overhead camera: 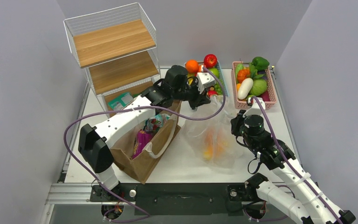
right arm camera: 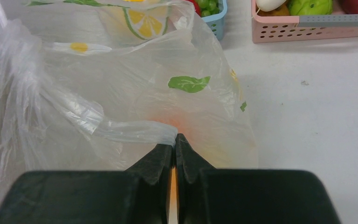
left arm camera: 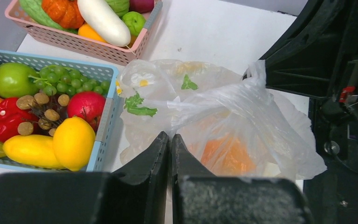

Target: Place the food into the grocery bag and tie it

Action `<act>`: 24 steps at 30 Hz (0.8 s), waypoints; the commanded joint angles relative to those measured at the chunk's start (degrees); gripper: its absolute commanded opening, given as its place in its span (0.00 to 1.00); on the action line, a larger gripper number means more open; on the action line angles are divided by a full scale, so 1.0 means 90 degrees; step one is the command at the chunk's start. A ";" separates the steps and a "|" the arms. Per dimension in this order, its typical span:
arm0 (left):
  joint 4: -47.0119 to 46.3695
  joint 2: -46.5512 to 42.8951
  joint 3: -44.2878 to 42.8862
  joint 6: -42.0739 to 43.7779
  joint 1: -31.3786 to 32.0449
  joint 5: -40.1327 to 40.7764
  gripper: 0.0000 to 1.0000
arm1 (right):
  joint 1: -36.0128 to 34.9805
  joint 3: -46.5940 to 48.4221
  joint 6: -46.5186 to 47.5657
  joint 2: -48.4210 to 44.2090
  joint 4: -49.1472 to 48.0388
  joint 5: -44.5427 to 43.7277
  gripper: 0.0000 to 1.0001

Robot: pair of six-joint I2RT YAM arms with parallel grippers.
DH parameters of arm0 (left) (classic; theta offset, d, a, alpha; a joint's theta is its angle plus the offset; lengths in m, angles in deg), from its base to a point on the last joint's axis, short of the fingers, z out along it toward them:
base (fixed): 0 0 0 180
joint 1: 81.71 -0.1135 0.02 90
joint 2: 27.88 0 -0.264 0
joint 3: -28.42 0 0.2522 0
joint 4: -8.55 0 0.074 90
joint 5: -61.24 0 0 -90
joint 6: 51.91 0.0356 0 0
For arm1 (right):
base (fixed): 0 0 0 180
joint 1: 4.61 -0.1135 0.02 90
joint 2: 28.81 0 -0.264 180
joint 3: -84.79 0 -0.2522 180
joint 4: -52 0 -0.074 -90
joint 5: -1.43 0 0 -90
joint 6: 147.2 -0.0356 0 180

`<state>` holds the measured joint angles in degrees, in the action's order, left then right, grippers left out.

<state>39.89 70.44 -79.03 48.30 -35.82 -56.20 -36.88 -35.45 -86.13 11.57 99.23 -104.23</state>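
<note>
Right end effector (right arm camera: 174, 141) pinches a bag (right arm camera: 191, 107) handle taut, likely for tying; left end effector (left arm camera: 170, 140) sits closed just beyond the bag, hold unclear.

We see our gripper (right arm camera: 175, 143) pinched tight on a twisted strand of the bag (right arm camera: 121, 88), which bulges just ahead of the fingertips and to their left. Orange fruit (right arm camera: 165, 120) shows dimly through it. Farther ahead on the right are a pink basket (right arm camera: 307, 27) and a blue basket (right arm camera: 218, 25).
</note>
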 commanded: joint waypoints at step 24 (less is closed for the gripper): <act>0.2366 -0.0921 0.0248 -0.1083 -0.0738 -0.0193 0.00 | 0.0397 0.0658 0.0058 0.0593 0.0661 -0.1506 0.00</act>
<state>59.09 66.97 -78.51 39.67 -39.93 -60.52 -35.63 -31.52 -86.59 16.97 101.51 -111.20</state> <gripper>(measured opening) 0.015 0.005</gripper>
